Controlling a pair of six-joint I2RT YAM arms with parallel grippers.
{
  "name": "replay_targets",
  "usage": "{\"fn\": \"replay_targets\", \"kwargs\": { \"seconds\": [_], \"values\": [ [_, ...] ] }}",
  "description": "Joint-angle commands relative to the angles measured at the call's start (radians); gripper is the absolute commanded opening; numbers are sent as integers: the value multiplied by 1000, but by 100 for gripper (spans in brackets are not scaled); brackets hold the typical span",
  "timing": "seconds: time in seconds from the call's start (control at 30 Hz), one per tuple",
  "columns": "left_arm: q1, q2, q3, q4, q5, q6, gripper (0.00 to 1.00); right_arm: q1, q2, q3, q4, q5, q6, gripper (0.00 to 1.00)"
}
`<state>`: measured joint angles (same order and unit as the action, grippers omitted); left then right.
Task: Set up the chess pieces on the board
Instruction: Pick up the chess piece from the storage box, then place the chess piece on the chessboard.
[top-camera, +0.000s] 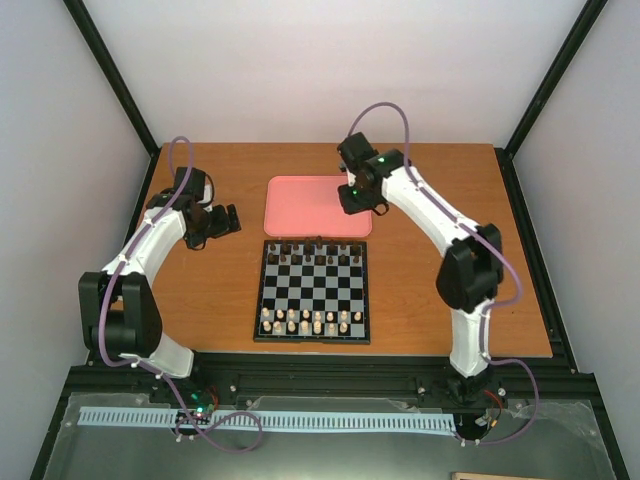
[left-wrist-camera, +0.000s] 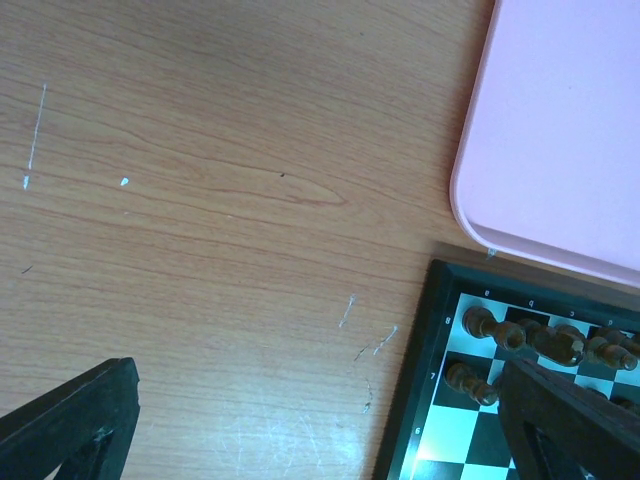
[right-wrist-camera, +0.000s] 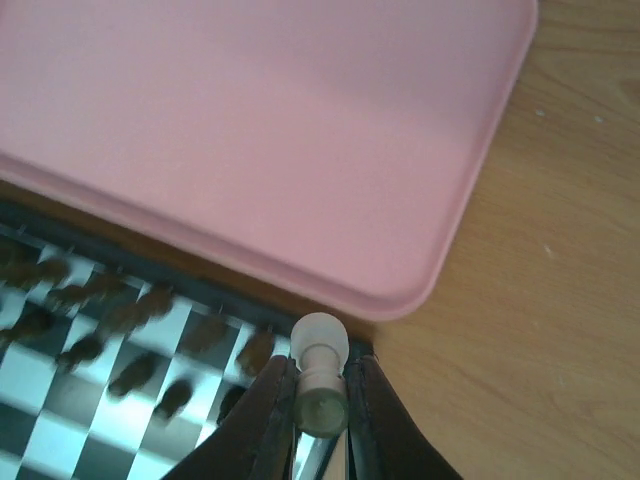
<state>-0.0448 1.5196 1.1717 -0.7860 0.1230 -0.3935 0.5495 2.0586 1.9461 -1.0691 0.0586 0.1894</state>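
From above, the right hand (top-camera: 362, 205) hangs over the far right corner of the pink tray (top-camera: 300, 200), its forearm stretched back across the counter (top-camera: 200, 290); its own body hides the fingertips and whatever sits between them. The left hand (top-camera: 228, 222) hovers over bare wood left of the tray, elbow folded, pointing toward the tray, fingers apart. The board (top-camera: 312, 292) lies just near of the tray, with open counter on both sides; cream pieces (top-camera: 305, 321) fill its two near rows, dark pieces (top-camera: 313, 255) its far rows, too small to tell by type. In the left wrist view only the tips of the two black fingers (left-wrist-camera: 70, 425) show at the bottom corners, set wide with nothing between them; below lie scratched wood, the tray's rounded corner at upper right and the board's far left corner, both cut off by the frame. In the right wrist view the fingers (right-wrist-camera: 262, 420) are clamped on one cream piece (right-wrist-camera: 320, 375), its round head toward the tray, above the board's far corner, close to the tray's rim; the dark pieces there are blurred, and bare counter runs off to the right
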Motion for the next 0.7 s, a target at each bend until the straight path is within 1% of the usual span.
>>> {"fn": "replay_targets", "kwargs": {
  "seconds": [0.0,0.07,0.2,0.33,0.5,0.57,0.67],
  "values": [
    [-1,-33,19,-13,0,16,100,65,-158,-149,-56,22,52,7],
    [-1,-36,19,-13,1,16,100,123,-245,-254,-60,28,83,7],
    [-2,-35,17,-9,-3,16,100,278,-377,-454,-85,68,181,7],
    [-2,-34,20,-11,-4,17,100,399,-505,-612,-117,102,306,7],
    [-2,-36,20,-12,-5,18,100,442,-648,-801,-115,54,426,7],
    [-1,-35,14,-8,-6,19,100,461,-663,-846,-107,40,438,7],
    [-2,-33,6,-3,-6,17,100,482,-653,-868,-73,29,437,7]
  ]
}}
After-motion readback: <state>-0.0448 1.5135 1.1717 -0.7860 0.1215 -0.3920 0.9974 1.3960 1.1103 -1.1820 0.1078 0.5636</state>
